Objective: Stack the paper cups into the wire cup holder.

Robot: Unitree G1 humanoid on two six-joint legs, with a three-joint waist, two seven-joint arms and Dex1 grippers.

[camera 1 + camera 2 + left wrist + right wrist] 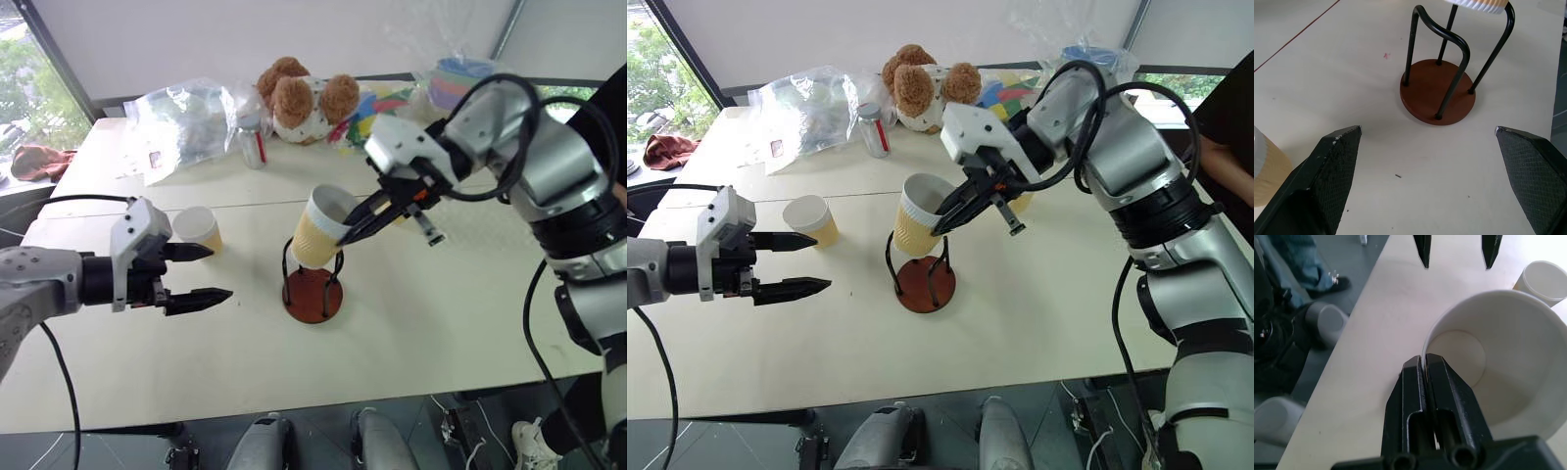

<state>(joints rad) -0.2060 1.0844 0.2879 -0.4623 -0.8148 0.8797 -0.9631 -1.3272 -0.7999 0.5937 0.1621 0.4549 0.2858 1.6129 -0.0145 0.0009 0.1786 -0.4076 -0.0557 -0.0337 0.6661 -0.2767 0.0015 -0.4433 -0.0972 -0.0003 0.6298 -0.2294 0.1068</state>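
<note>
Paper cup (321, 235) is being pinched by its rim in the right gripper (361, 223), tilted, its base poking into the top of the wire cup holder (313, 284). Its long axis probably needs straightening upright over the holder's disc. Another cup (198, 229) is being left standing beside the holder, close to the left gripper (199, 272), whose fingers are being held spread wide.

Bright, even daylight from window (24, 78) at far left; soft shadows on table (441, 313); wrist views sharp, fingers w/ no glare.
</note>
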